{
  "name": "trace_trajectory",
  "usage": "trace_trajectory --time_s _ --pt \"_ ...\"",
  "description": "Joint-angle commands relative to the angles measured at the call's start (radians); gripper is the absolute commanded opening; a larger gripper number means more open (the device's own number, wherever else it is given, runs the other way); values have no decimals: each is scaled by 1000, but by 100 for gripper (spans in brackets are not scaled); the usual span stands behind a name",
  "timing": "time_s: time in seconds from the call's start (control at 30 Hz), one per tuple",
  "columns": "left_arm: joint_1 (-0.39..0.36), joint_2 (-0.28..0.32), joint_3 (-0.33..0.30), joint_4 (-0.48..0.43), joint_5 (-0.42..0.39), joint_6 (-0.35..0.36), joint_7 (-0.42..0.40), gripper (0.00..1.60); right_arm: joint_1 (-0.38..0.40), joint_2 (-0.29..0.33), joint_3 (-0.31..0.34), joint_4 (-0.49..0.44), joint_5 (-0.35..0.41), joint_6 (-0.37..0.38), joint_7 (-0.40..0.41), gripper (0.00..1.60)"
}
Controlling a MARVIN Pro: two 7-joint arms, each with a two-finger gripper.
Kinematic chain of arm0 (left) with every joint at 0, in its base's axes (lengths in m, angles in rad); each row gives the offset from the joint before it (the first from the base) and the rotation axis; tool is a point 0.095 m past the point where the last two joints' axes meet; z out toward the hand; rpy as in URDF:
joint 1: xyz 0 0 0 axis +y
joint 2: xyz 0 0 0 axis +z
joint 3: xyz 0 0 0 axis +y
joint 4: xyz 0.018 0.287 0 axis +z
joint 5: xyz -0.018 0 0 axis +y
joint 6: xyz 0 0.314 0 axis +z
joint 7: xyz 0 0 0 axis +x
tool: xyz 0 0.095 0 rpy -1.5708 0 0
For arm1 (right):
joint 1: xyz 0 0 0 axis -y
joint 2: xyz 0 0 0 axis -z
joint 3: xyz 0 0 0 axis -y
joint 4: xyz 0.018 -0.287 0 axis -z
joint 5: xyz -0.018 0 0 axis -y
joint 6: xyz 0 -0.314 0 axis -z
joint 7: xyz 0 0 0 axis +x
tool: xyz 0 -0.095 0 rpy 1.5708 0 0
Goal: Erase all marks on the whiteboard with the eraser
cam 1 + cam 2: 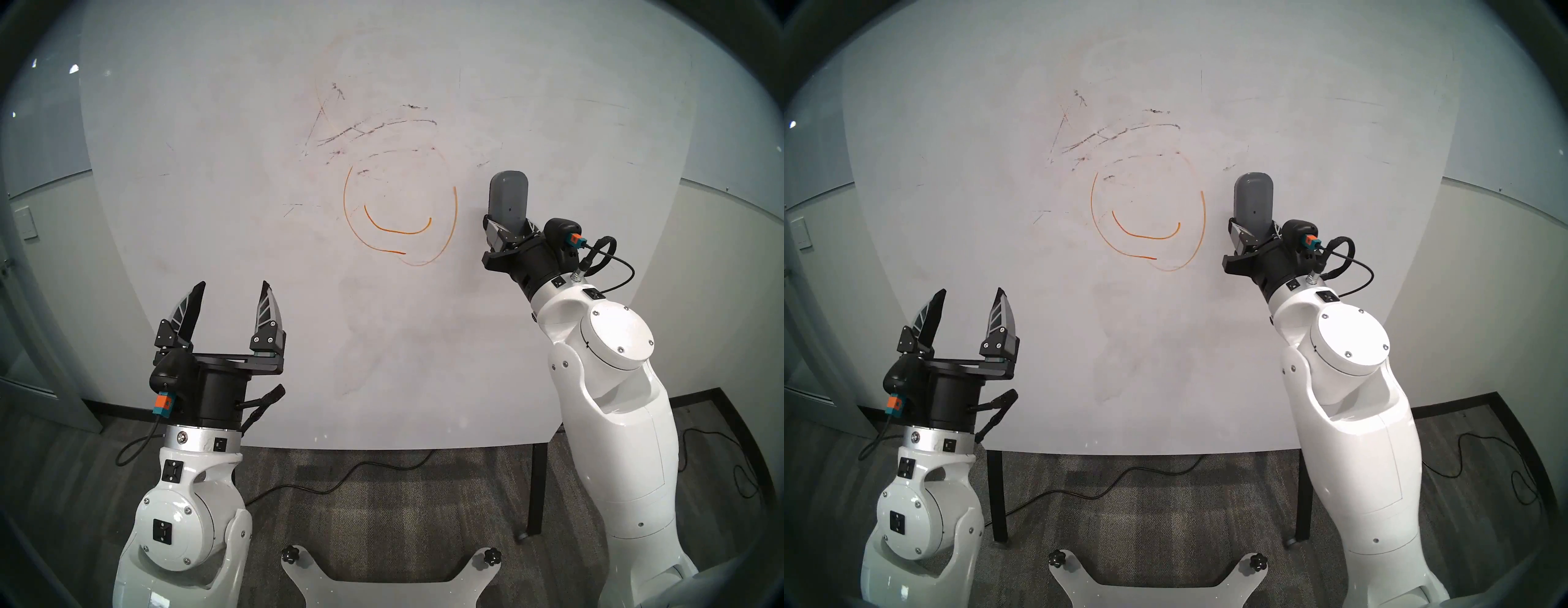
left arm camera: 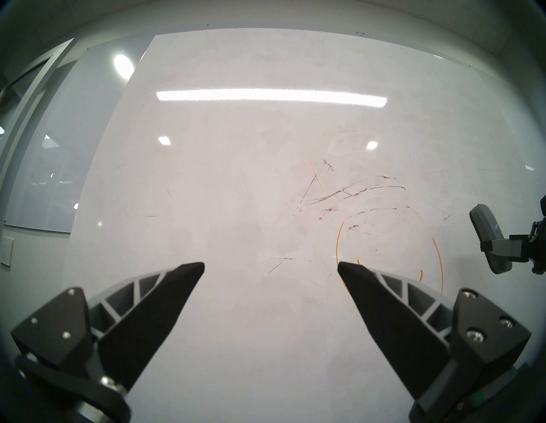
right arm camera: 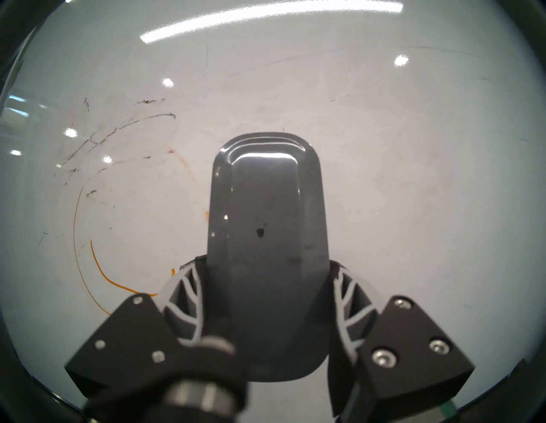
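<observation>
Glossy white arms (image 1: 611, 382), black wrists, black ribbed gripper fingers (image 1: 266, 310), orange-teal connectors (image 1: 163, 405).

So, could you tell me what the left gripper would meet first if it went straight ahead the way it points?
Probably the bare whiteboard: the open left gripper faces it with nothing between, left of the orange marks. The gap is hard to judge.

Room behind and below the board

Grey patterned carpet (image 1: 382, 509) with a black cable (image 1: 339, 479) trailing across it; pale wall (image 1: 721, 276) with dark baseboard (image 1: 700, 397); a white wall switch plate (image 1: 26, 223) at far left.
</observation>
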Motion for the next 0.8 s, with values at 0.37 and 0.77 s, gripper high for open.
trace_trajectory --time_s 0.37,0.77 --pt "-2 1 -2 -23 -2 -3 -1 160 62 -52 -85 34 -73 -56 -61 0" --pt "-2 1 -1 -23 -2 -3 -1 160 99 -73 -123 67 -101 -65 -80 0"
